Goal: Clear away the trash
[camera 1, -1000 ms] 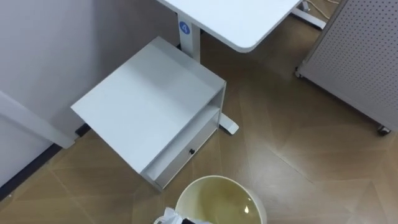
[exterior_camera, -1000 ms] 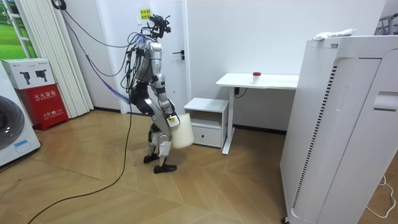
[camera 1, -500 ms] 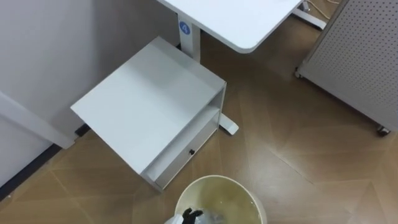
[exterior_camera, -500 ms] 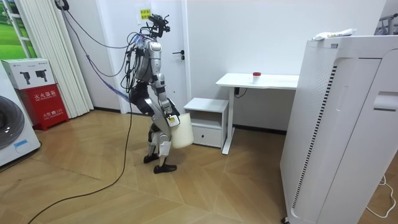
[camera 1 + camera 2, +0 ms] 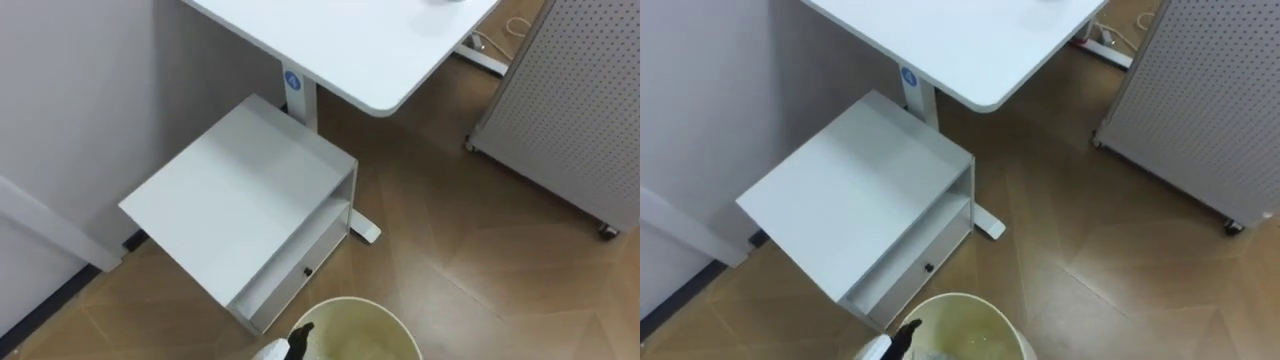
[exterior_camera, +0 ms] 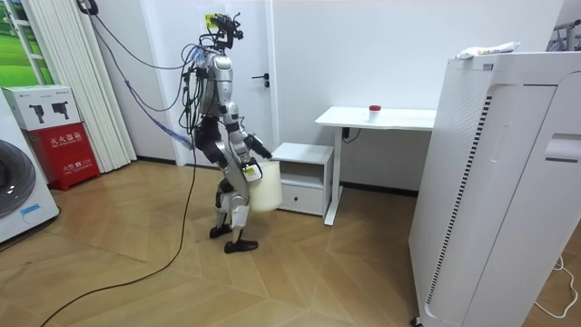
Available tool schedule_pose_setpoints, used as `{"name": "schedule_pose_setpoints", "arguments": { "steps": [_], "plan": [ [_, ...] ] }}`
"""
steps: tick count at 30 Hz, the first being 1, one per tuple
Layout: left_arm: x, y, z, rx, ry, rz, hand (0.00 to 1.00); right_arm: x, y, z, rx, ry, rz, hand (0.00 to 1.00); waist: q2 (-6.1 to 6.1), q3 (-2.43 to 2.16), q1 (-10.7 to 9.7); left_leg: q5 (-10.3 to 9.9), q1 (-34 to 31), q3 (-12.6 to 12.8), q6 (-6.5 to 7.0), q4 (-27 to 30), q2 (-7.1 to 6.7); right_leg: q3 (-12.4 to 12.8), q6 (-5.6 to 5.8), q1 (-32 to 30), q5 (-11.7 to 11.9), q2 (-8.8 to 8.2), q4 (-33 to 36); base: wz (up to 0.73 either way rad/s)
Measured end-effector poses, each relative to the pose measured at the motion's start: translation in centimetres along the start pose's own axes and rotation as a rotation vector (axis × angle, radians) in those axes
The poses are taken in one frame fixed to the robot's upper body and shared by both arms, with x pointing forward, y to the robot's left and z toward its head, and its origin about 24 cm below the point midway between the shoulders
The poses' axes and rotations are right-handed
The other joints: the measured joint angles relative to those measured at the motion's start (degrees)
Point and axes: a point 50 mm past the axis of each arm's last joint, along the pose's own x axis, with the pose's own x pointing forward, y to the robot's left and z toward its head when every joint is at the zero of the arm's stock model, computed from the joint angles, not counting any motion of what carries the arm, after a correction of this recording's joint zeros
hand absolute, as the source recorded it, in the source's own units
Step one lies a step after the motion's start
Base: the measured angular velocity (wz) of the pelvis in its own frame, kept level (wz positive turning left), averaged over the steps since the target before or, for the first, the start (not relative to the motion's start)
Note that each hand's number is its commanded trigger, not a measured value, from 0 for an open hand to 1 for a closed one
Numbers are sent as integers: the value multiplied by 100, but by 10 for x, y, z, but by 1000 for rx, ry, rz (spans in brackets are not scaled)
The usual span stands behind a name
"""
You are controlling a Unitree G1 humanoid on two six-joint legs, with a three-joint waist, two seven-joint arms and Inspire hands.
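Note:
A round cream bin (image 5: 356, 318) shows at the bottom edge of the eye views, its mouth facing up. My left hand (image 5: 298, 338) reaches in from the lower left over the bin's near rim, dark fingers stretched out and holding nothing I can make out. In the room view I stand before a low white cabinet with the bin (image 6: 263, 189) held at hip height. My left hand (image 6: 258, 145) is raised just above it. My right hand (image 6: 247, 173) is at the bin's side, its fingers too small to read. What lies inside the bin I cannot tell.
A low white cabinet (image 5: 240, 190) with one drawer stands just ahead on the wooden floor, beside a white desk (image 5: 350, 40). A grey perforated panel on castors (image 5: 565, 95) stands at the right. A wall runs along the left. A tall white appliance (image 6: 495, 182) fills the room view's right.
My left hand's fingers have straightened and the hand has lifted from inside the bin to above its rim. The eye views have shifted as I straightened up; the bin sits lower in view.

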Motion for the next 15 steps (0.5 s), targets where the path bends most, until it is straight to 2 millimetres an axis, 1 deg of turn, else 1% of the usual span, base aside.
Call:
{"name": "schedule_pose_setpoints", "arguments": {
  "steps": [2, 4, 5, 9, 11, 12, 13, 14, 15],
  "plan": [
    [-2, 7, -1, -9, -20, 50, 0, -5, -10, -10, 20, 16, -23, 100, 38, -25, 0, 8, 331, 15, -10, -208, -16, 11, 28, 302, 11, 27, -133, -5],
    [-4, 11, -1, -12, -34, 79, 0, -9, -18, -14, 30, 22, -30, 100, 50, -36, -2, 21, 538, 15, -12, -326, -59, 16, 56, 451, -5, 3, -153, 0],
    [-5, 14, 2, -19, -51, 95, 0, -10, -21, -13, 43, 7, -29, 100, 52, -38, -25, 53, 652, 17, 1, -420, -109, 20, 84, 525, -22, -32, -170, 0],
    [-3, 27, 15, -25, -121, 152, 0, -13, -31, -10, 48, -14, -52, 100, 64, -57, -92, 81, 996, 18, 17, -617, -165, 40, 105, 801, -31, -48, -245, 0],
    [-4, 39, 21, -45, -163, 215, 0, -16, -34, -12, 46, -24, -56, 100, 63, -87, -182, 82, 1254, 29, 17, -744, -176, 46, 107, 1020, -31, -37, -313, -8],
    [-5, 42, 21, -48, -168, 230, 0, -16, -35, -13, 50, -23, -59, 100, 58, -98, -194, 82, 1334, 61, 17, -791, -176, 48, 109, 1080, -29, -32, -333, -21],
    [-5, 45, 21, -61, -169, 257, 0, -18, -36, -16, 52, -17, -64, 100, 47, -109, -200, 83, 1494, 155, 17, -846, -166, 45, 110, 1186, -29, -27, -339, -35],
    [-7, 47, 22, -71, -174, 278, 0, -19, -37, -18, 43, -13, -62, 100, 28, -137, -199, 83, 1621, 246, 17, -901, -168, 43, 110, 1245, -29, -26, -332, -41],
    [-8, 49, 22, -74, -181, 287, 0, -19, -36, -18, 42, -13, -58, 100, 13, -146, -186, 83, 1667, 305, 17, -918, -168, 38, 110, 1256, -29, -24, -325, -50]
  ]
}}
